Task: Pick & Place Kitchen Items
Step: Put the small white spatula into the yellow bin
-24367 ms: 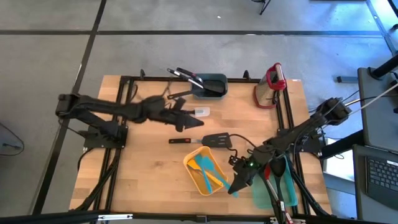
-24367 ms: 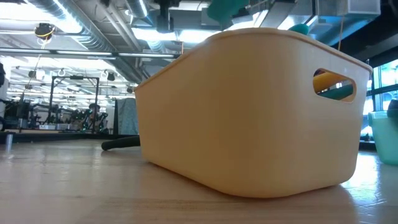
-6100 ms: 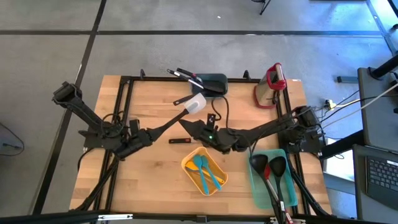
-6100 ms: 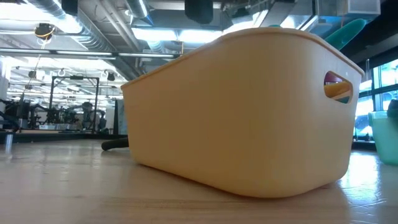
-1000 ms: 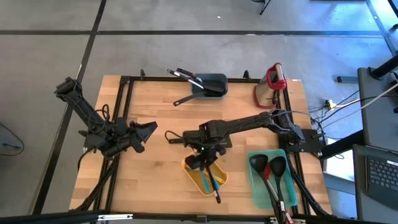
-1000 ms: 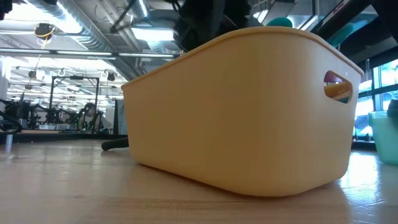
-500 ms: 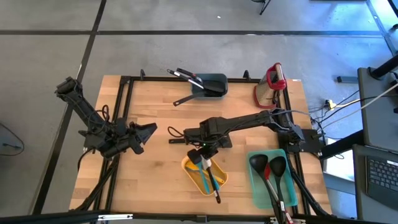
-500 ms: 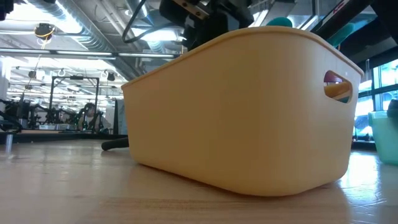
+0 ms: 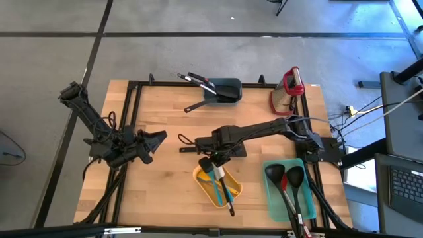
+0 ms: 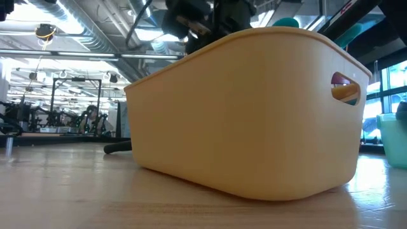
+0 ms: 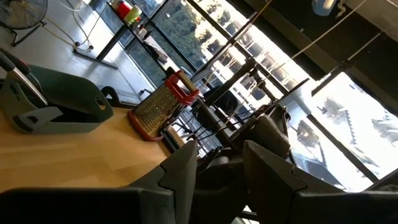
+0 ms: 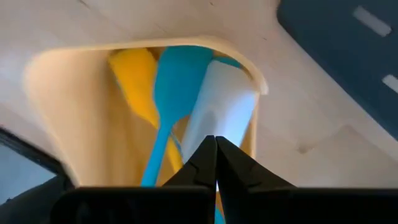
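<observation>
High view. Right gripper (image 9: 213,158) hangs over the far end of the yellow plastic bin (image 9: 201,176) at table centre, arm stretched in from the right edge, wrist bent down. A white-headed spatula (image 9: 219,174) lies in the bin beside a teal silicone spatula (image 9: 213,182), its dark handle sticking out over the near rim. A teal tray (image 9: 272,198) at right holds black ladles; a dark green bin (image 9: 225,88) with utensils and a red-framed grater (image 9: 289,89) sit at the back edge. A black turner (image 9: 197,105) lies loose on the wood. Left gripper (image 9: 157,140) waits folded at the table's left side.

Low view. The yellow bin fills the frame; dark gripper parts show above its rim, touching nothing.

Left wrist view. Fingers (image 11: 180,171) stand partly apart, nothing between them.

Right wrist view. Fingers (image 12: 200,163) are pressed together, empty, pointing straight down at the white head; orange-yellow spatula (image 12: 135,78) alongside.

Judgement: spatula delivered; the step in hand is nudging it into place in the bin. Best done with closed fingers, then lifting straight up, clear of the rim and the protruding handle, before swinging toward the loose turner.
</observation>
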